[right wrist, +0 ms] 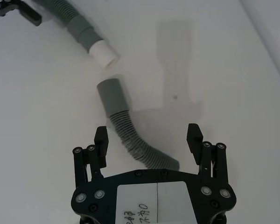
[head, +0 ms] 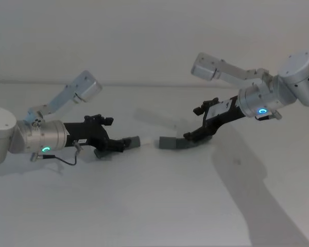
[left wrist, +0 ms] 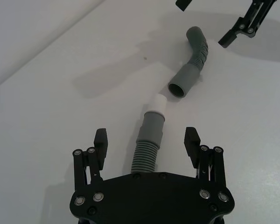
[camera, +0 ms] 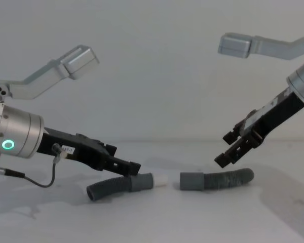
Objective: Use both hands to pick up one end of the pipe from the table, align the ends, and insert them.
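— What's lying where?
— Two hose pieces on the desk [camera: 152,223], end to end, just apart: the white-tipped piece [camera: 110,188] left, the plain-cuffed piece [camera: 225,179] right.
— And the pincers?
— The left pincer [left wrist: 146,139] gapes wide, low astride the white-tipped piece, gripping nothing. The right pincer [right wrist: 147,135], equally wide, hangs above the plain-cuffed piece, empty.

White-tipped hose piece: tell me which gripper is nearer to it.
Left. The left gripper sits low over the white-tipped hose piece, open fingers astride its ribbed part; the right gripper hangs open above the plain-cuffed piece.
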